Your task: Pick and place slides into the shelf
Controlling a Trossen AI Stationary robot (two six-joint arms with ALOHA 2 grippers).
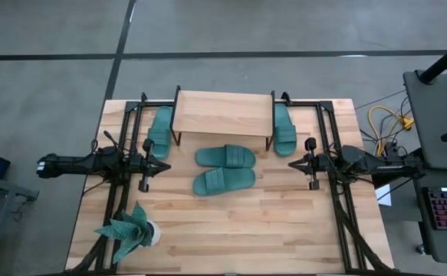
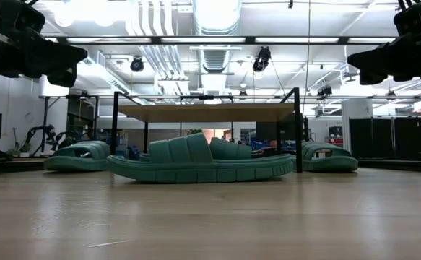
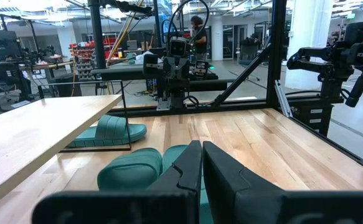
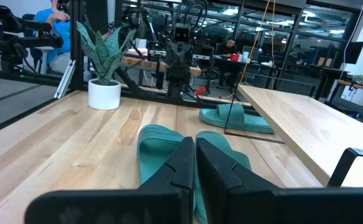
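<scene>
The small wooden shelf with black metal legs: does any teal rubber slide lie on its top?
No, the shelf top is bare.

Before the shelf (image 1: pixel 223 112), two slides (image 1: pixel 225 169) lie side by side, blocking the middle approach. One slide (image 1: pixel 159 131) sits at each end of the shelf, the other (image 1: pixel 284 128) opposite. Bare bench (image 1: pixel 284 230) lies nearer than the pair; a plant (image 1: pixel 131 228) fills one near corner.
</scene>
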